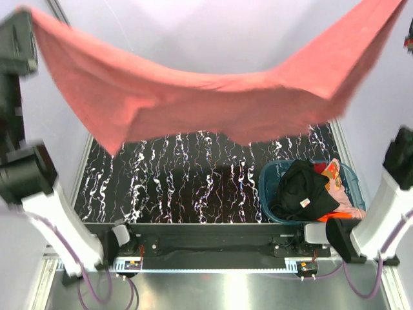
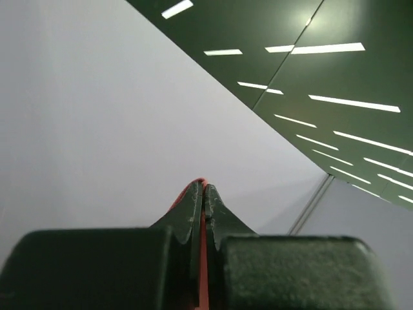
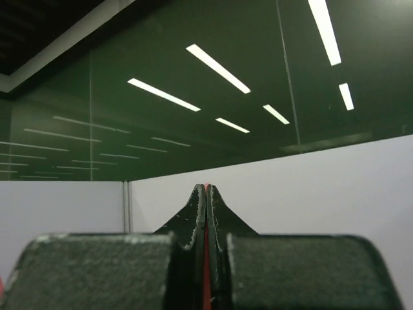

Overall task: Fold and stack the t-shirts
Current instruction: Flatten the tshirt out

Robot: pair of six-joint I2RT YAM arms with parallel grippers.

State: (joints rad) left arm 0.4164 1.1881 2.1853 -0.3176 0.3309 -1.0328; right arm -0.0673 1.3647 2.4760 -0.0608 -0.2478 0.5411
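Note:
A large salmon-red t-shirt (image 1: 206,97) hangs stretched high above the table between both grippers and sags in the middle. My left gripper (image 1: 26,14) is shut on its upper left corner. In the left wrist view, a red sliver of cloth (image 2: 202,271) shows between the closed left gripper (image 2: 204,187). My right gripper (image 3: 206,190) is shut on the other corner, with red cloth (image 3: 206,284) pinched between its fingers. A black t-shirt (image 1: 303,190) with a small red mark lies in the basket on top of an orange t-shirt (image 1: 331,171) and a pale pink one (image 1: 348,205).
The round teal basket (image 1: 268,177) stands at the table's near right. The table top (image 1: 193,187) is black with white marbling and lies below the hanging shirt. White walls enclose the back and sides. Both arm bases (image 1: 213,242) sit along the near edge.

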